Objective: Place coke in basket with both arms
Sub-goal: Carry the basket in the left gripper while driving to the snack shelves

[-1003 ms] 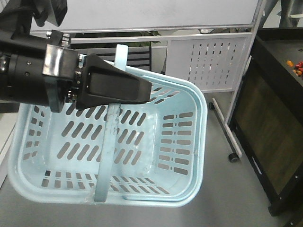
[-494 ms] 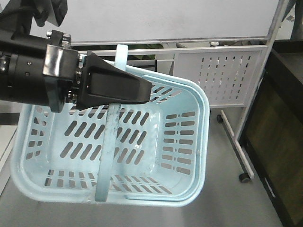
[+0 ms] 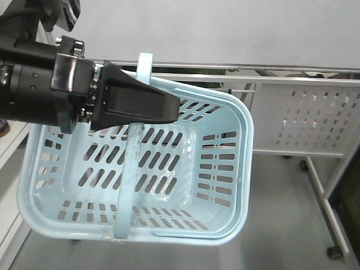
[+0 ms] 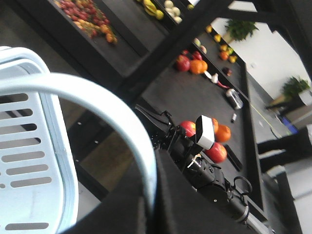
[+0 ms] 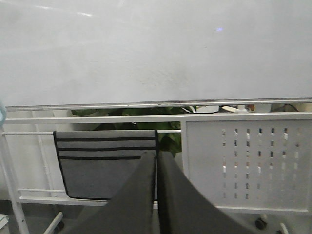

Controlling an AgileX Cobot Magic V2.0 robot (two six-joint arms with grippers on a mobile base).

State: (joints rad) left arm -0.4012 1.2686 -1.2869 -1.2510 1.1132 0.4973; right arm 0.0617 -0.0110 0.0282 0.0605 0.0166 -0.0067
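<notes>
1. Carries the light blue slotted plastic shopping basket [image 3: 249,163] clear of the floor by its single swinging strap handle [image 3: 126,185], with the left black tapered gripper [image 3: 171,108] clamped around that strap above the basket's middle.
2. Holds the right black tapered gripper [image 5: 156,163] pinched together on nothing, facing a white board [image 5: 156,48]; cannot place it relative to the basket.
3. Shows no slim red Coca-Cola can anywhere: none inside the basket, none in either claw.
4. Risks, probably, a rocking basket: hung from one strap, could swing so that a lowered can strikes the rim or misses.
5. Risks, too, the strap sliding through the jaws under a jolt.
</notes>
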